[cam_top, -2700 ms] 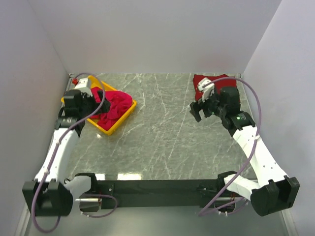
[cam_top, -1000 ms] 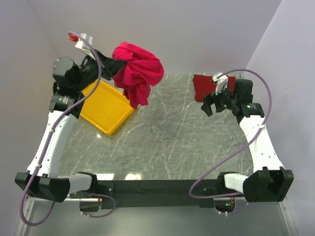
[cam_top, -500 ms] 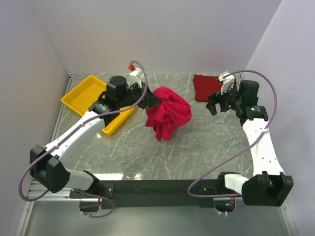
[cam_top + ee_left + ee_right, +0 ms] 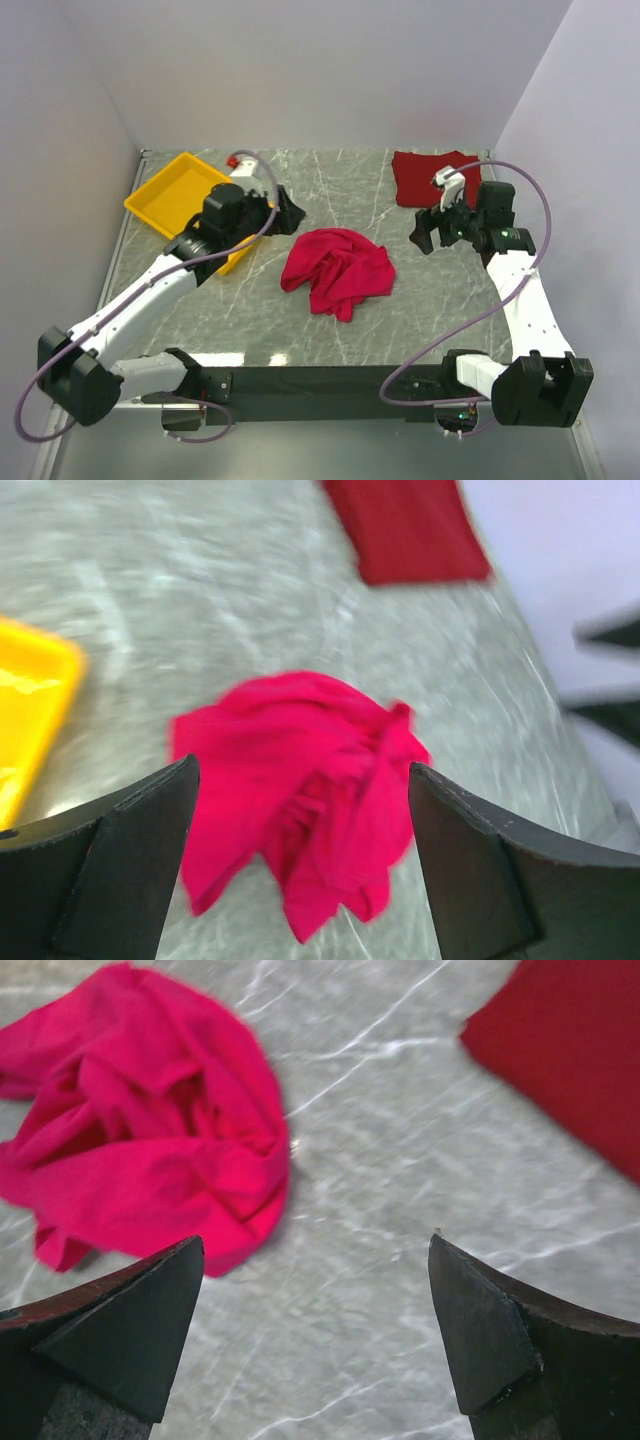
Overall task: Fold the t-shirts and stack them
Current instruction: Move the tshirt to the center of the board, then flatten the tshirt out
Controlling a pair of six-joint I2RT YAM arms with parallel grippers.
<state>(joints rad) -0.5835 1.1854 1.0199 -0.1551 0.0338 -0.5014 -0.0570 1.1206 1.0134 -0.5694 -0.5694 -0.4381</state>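
on the grey marble table (image 4: 330, 190), the crumpled crimson-pink cloth t-shirt (image 4: 338, 268) has been released for folding; left gripper (image 4: 292, 214) and right gripper (image 4: 422, 232) fingers are spread apart.

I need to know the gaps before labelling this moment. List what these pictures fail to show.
crimson-pink t-shirt: crumpled, so collar and sleeves are lost in folds in every view; left wrist view blurred.
maroon t-shirt: part of near edge behind the right gripper in the top view; cut off by the frame in both wrist views.
yellow tray: near corner under the left arm in the top view; cut by the left wrist view's edge.
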